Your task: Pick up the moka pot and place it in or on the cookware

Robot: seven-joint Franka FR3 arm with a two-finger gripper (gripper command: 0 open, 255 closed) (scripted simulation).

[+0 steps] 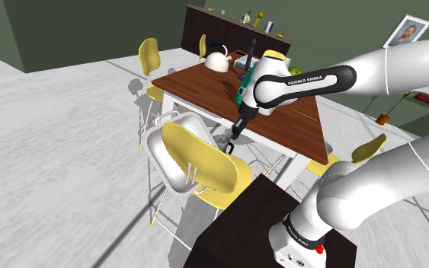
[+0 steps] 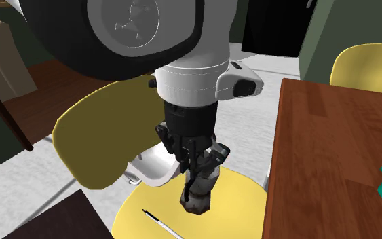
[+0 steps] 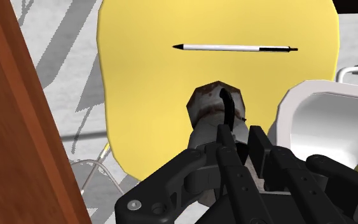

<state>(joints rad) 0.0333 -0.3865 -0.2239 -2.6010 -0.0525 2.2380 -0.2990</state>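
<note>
Gripper pointing down over the yellow chair, its two black fingers pinched on the upper body of the moka pot. The pot is a dark, mottled vessel that hangs upright above the chair's seat, with bare yellow visible beneath its base. A slim white pen with a black tip lies flat on the same seat, apart from the pot. The brown table borders one side of the chair. The cookware, a white pan with a looped handle, sits at the opposite side, just beside the seat's edge. Whether the pan rests on the seat's margin or on some support beside the chair is not plain, since its underside is hidden. Judged from this arrangement, the grasp and lift are complete and the carrying step is in hand. The pot is not yet over the table, so placement remains to be done. The next move calls for sideways travel across the seat, toward the table, until the pot hangs over the brown top. Enough height is needed for its base to clear the table's edge. A straight descent and an opening of the fingers would follow once the pot is above its resting place. The pen appears to lie off that path.
</note>
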